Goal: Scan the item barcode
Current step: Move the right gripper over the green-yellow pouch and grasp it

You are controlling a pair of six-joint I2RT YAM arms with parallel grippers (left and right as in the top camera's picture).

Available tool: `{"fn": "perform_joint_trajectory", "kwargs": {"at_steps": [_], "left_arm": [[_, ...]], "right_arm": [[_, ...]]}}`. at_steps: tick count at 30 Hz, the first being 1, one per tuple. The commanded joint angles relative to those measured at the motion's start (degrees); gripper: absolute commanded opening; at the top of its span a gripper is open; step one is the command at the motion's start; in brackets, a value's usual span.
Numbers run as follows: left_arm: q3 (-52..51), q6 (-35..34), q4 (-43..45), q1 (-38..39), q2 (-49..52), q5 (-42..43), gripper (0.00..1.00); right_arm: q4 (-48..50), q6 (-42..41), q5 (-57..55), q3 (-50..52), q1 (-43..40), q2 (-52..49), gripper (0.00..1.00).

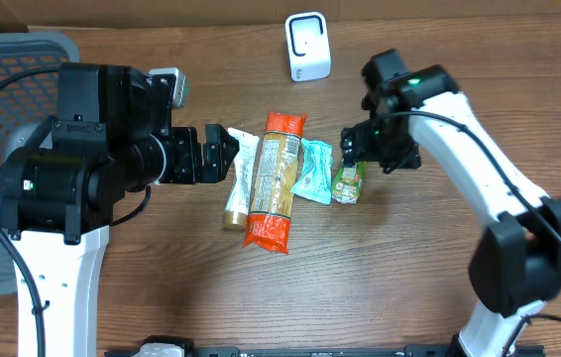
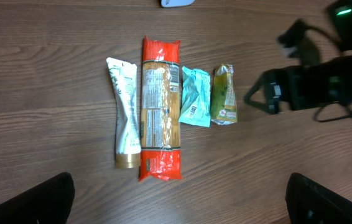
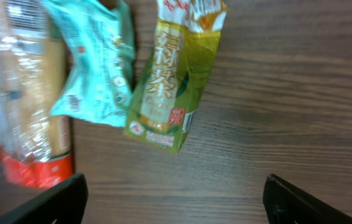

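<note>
The right gripper (image 3: 176, 200) hangs low over the table with its two black fingers (image 3: 45, 202) spread wide and nothing between them. It is released, gripping nothing. Just ahead of those fingertips lies the small green drink pouch with an orange-and-white top (image 3: 170, 81), flat on the wood and slightly tilted. Its lower corner points back toward the gap between the fingers, close to it but not inside it. From above, the gripper sits right at the pouch's far end, almost over it.

Pressed against the pouch's side is a crumpled teal plastic packet (image 1: 313, 171); the two touch along one edge. Next in the row comes the long orange-ended clear packet of pasta (image 1: 273, 178), printed label facing up, and beside that a white squeeze tube with a gold cap (image 1: 239, 174). All four lie side by side in the middle of the brown wood-grain table (image 1: 409, 278).

Across the row, the left gripper (image 1: 223, 149) faces the tube. Its jaws stand fully apart and it too holds nothing.

Further back, well apart from the row, a small white boxy scanner (image 1: 307, 47) stands upright near the table's far edge. At the far left sits a grey mesh basket (image 1: 3, 59).
</note>
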State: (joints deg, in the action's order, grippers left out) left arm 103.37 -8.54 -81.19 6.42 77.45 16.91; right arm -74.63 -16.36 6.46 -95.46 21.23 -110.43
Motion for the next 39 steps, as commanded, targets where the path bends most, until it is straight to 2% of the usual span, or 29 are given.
{"fn": "perform_joint_trajectory", "kwargs": {"at_steps": [1, 8, 16, 26, 28, 30, 31, 34, 36, 37, 39], "left_arm": [[0.17, 1.27, 0.15, 0.46, 0.46, 0.48, 1.00], [0.17, 1.27, 0.15, 0.46, 0.46, 0.48, 1.00], [0.17, 1.27, 0.15, 0.46, 0.46, 0.50, 1.00], [0.17, 1.27, 0.15, 0.46, 0.46, 0.48, 1.00], [0.17, 1.27, 0.17, 0.46, 0.46, 0.48, 0.99], [0.17, 1.27, 0.15, 0.46, 0.46, 0.48, 0.99], [0.17, 1.25, 0.17, 0.46, 0.46, 0.48, 1.00], [0.17, 1.27, 0.15, 0.46, 0.46, 0.48, 1.00], [0.17, 1.27, 0.17, 0.46, 0.46, 0.48, 0.99], [0.17, 1.27, 0.17, 0.46, 0.46, 0.48, 1.00], [0.17, 1.27, 0.15, 0.46, 0.46, 0.48, 0.99]], "right_arm": [[-0.02, -6.80, -3.41, -0.79, 1.03, -4.13, 0.95], [4.20, -9.14, -1.18, 3.54, 1.22, -9.73, 0.96], [9.14, -9.16, 0.90, 6.36, 1.27, -9.92, 0.95], [15.17, -9.20, 0.85, 9.33, 1.27, -9.94, 0.74], [15.85, -9.18, 0.66, 10.38, 1.27, -9.94, 0.65], [15.78, -9.18, 0.20, 10.67, 1.27, -9.94, 0.47], [15.39, -9.16, 0.17, 10.64, 1.27, -9.92, 0.35], [13.57, -9.16, 0.22, 10.64, 1.25, -9.92, 0.28], [12.28, -9.14, 0.26, 10.58, 1.09, -9.92, 0.18], [11.04, -8.81, 0.50, 9.99, 0.85, -9.90, 0.10], [8.41, -5.16, 3.23, 8.37, 0.33, -9.90, 0.05]]}}
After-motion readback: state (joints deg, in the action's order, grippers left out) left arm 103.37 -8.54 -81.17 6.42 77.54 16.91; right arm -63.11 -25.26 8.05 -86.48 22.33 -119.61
